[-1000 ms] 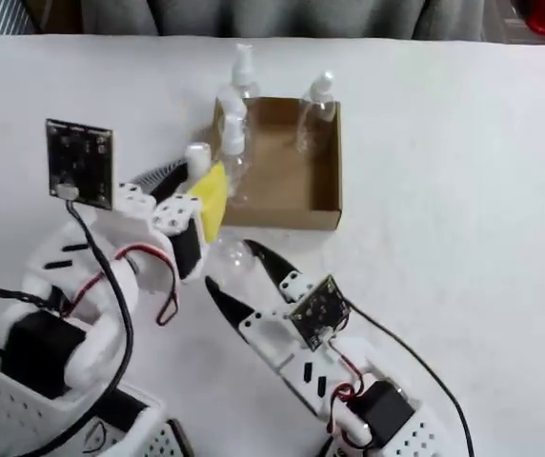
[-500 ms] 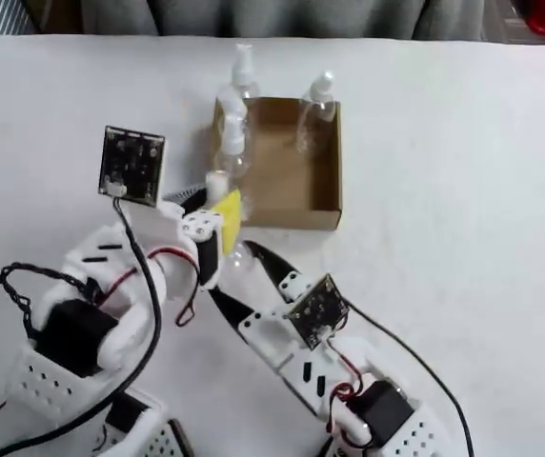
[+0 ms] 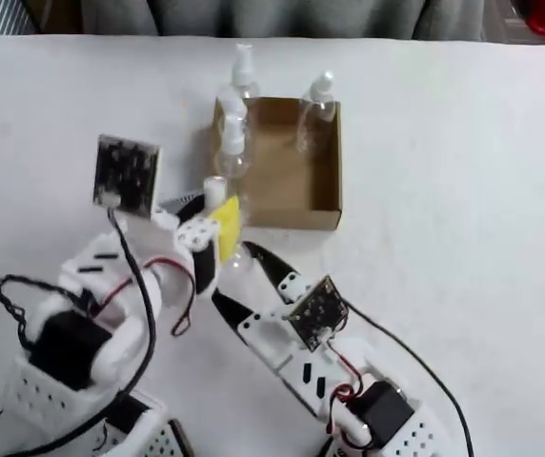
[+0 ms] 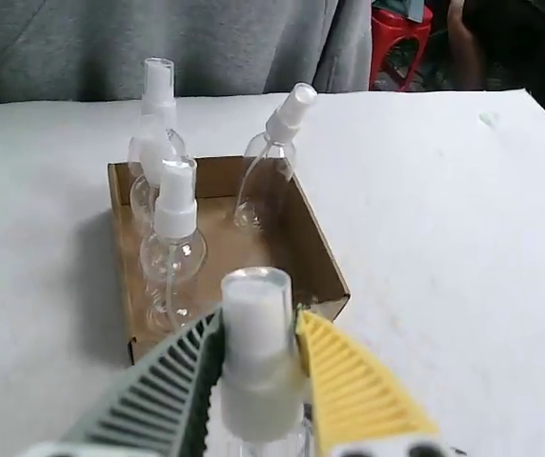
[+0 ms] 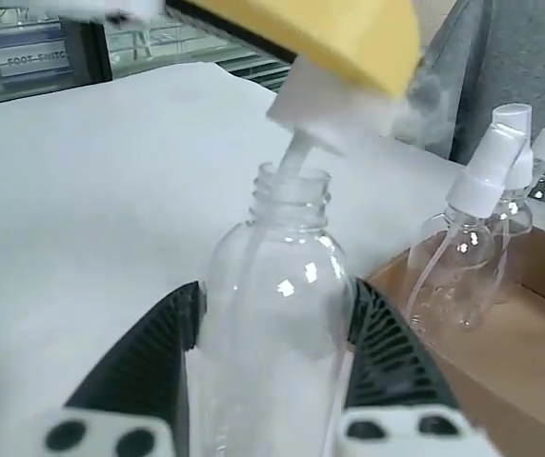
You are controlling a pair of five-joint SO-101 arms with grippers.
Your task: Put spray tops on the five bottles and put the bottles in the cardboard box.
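Just before the cardboard box (image 3: 292, 217), your left claw (image 4: 258, 328) grips the spray top (image 4: 256, 295), its tube inside the bottle (image 5: 274, 276) your right claw (image 5: 272, 314) clamps. Next: lower straight, seat it.

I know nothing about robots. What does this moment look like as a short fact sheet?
left gripper: shut on a spray top
right gripper: shut on an open bottle, held upright
spray top: tube entering the bottle's neck, cap not yet seated
cardboard box: four topped bottles standing at it
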